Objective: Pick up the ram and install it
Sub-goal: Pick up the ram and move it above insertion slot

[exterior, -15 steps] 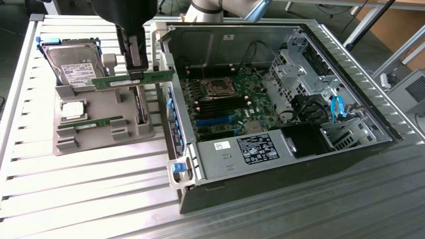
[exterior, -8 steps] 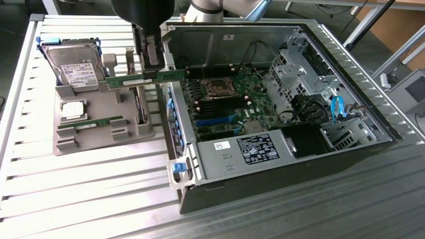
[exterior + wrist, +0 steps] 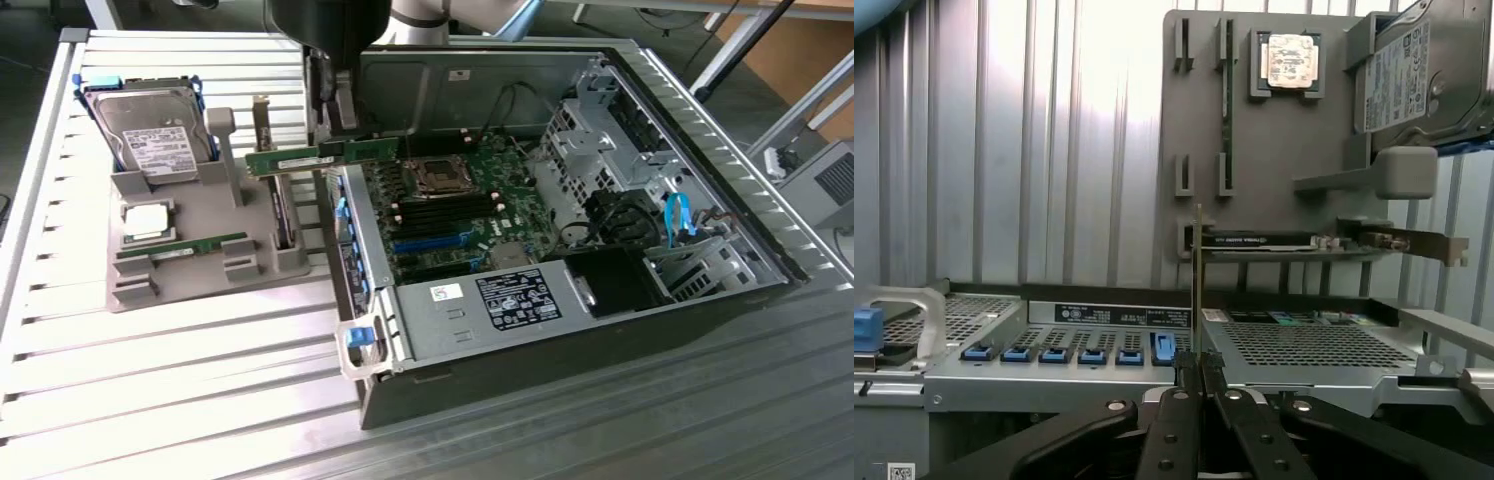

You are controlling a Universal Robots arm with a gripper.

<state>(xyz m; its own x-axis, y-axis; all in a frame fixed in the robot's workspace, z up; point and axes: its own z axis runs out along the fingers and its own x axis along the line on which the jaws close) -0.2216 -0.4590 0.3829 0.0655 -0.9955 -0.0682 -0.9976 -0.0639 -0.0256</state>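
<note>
My pincer [image 3: 334, 133] is clamped on the ram [image 3: 310, 157]. I hold it on edge in the air, between the grey parts tray [image 3: 200, 285] and the open computer case [image 3: 534, 330], above the desk [image 3: 160, 400].

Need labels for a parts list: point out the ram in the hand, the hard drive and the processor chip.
ram [image 3: 280, 159], exterior view, free green end.
hard drive [image 3: 166, 150], exterior view, white label.
processor chip [image 3: 147, 221], exterior view, silver top.

drive label [image 3: 163, 150], power-supply label [image 3: 519, 298], both illegible
</note>
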